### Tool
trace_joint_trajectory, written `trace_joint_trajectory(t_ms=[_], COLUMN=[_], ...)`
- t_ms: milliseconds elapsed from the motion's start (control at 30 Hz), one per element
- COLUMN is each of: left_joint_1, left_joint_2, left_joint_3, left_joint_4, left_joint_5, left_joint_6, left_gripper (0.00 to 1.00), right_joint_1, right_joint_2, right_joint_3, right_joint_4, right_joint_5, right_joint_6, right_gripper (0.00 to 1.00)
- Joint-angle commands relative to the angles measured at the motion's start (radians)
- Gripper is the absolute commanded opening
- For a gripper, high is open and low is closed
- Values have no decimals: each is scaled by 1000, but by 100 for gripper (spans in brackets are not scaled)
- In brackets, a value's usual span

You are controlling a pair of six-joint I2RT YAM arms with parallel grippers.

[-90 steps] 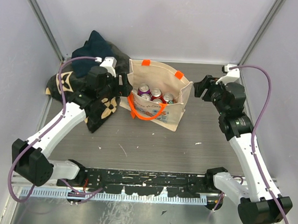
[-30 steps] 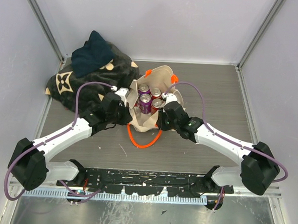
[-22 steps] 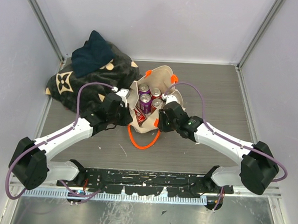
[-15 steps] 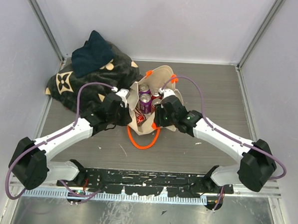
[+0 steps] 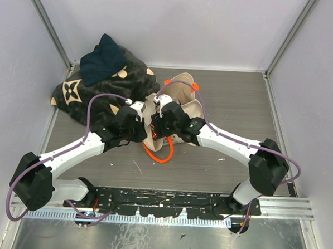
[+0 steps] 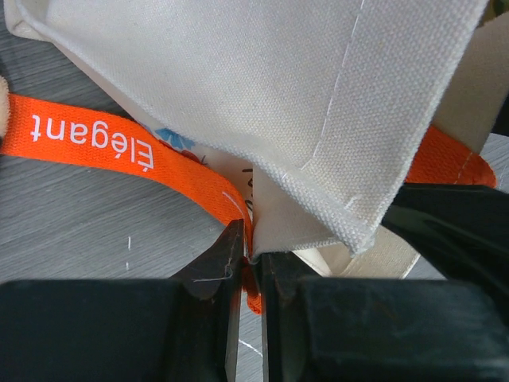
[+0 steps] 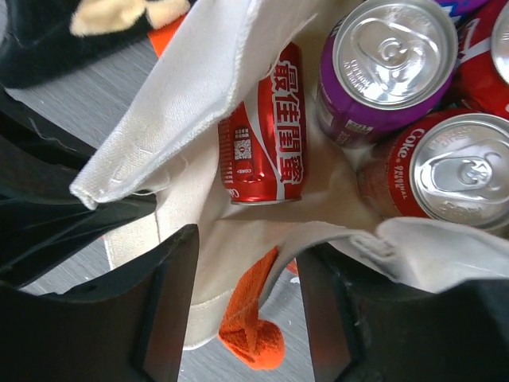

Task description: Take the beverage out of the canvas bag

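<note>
The beige canvas bag (image 5: 193, 107) stands mid-table, largely under my right arm. Its mouth fills the right wrist view, where beverage cans show inside: a red can (image 7: 262, 127) lying on its side, an upright purple can (image 7: 390, 64) and a red Coke can (image 7: 445, 175). My right gripper (image 7: 248, 310) hangs open over the bag's near rim (image 7: 238, 239), and a bunched orange handle (image 7: 254, 326) lies between its fingers without being pinched. My left gripper (image 6: 250, 259) is shut on the bag's rim where the orange strap (image 6: 103, 143) joins it, at the bag's left side (image 5: 145, 129).
A dark floral blanket (image 5: 95, 90) with a navy cloth on top lies piled at the back left, touching the bag's left side. The orange handle loop (image 5: 159, 155) droops onto the grey table in front of the bag. Grey walls enclose three sides.
My right arm has swung left across the bag's mouth, and its jaws have narrowed. The left gripper has closed on the rim. The bag barely shifted.
</note>
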Motion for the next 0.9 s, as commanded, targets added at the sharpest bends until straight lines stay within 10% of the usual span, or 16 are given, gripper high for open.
trace_joint_trajectory(t_ms=[0, 467, 633, 867], left_joint_1=[-5, -11, -13, -14], left_joint_2=[4, 13, 8, -16], left_joint_3=[-23, 10, 9, 12], left_joint_4=[-86, -86, -93, -104], left_joint_5=[-12, -13, -12, -14], left_joint_6=[-3, -2, -2, -14], left_gripper=[19, 20, 20, 20], right_joint_1=[9, 173, 180, 180], right_joint_2=[14, -115, -137, -83], right_joint_3=[-9, 366, 317, 160], right_joint_4=[118, -230, -165, -70], right_joint_5=[-48, 282, 262, 257], right_joint_6=[-73, -154, -133, -123], right_gripper=[58, 55, 17, 7])
